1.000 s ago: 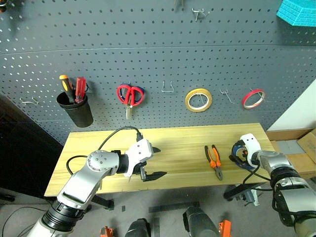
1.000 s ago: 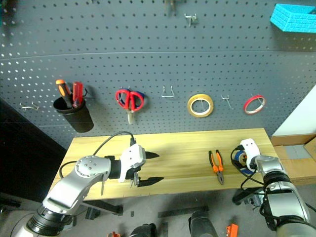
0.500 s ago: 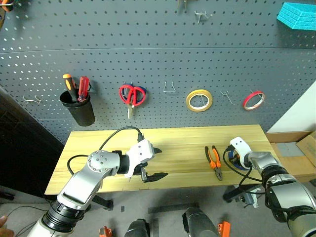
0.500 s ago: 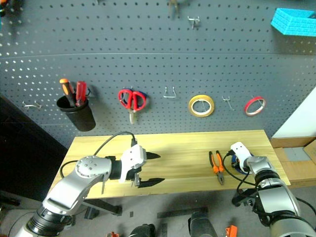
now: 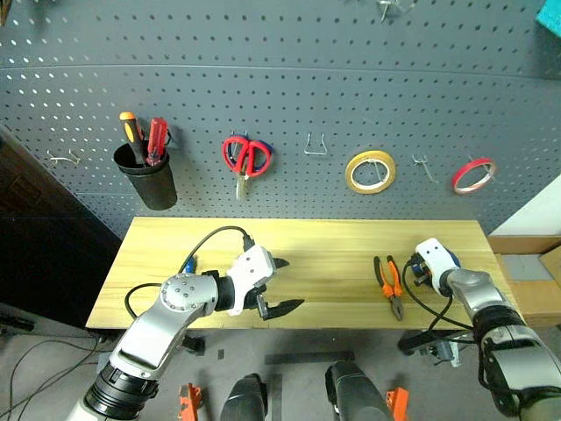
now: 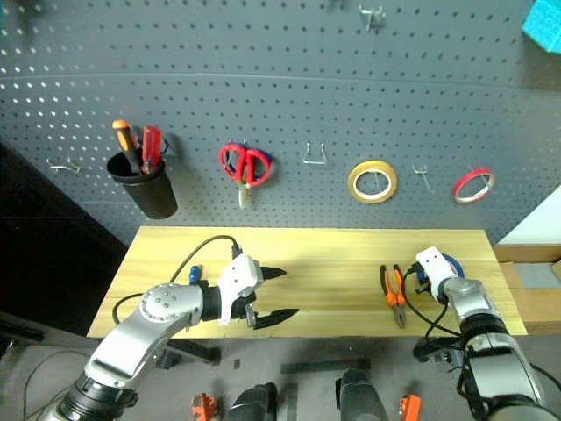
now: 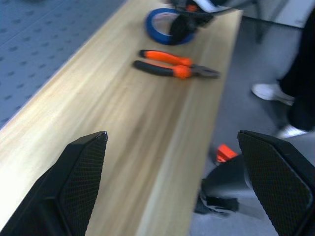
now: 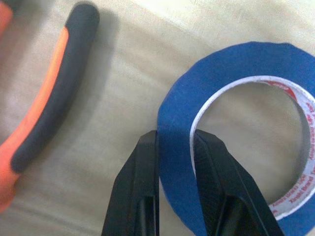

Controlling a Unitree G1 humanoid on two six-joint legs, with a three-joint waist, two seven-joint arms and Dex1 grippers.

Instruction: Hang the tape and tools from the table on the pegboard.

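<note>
- Dark grey pegboard (image 5: pixel 263 61) fills the wall behind the light wooden table (image 5: pixel 333 241); red scissors, a yellow roll (image 5: pixel 369 171) and a thin red roll (image 5: pixel 473 175) already hang there, with a bare hook (image 5: pixel 423 166) between the two rolls.
- My right gripper (image 8: pixel 174 147) is pinched on the wall of the blue tape (image 8: pixel 236 132), one finger outside the ring, one inside the pale core, at the table's right end.
- The pliers (image 5: pixel 389 285) lie flat just beside the tape.
- My left gripper (image 5: pixel 279 285) hovers over the table's middle, fingers spread wide and empty.
- I judge the tape to be the step in hand: gripped, not yet hung.
- Next calls for lifting it clear of the pliers, raising it to a free hook, likely that bare one, and threading the ring's opening over the wire.
</note>
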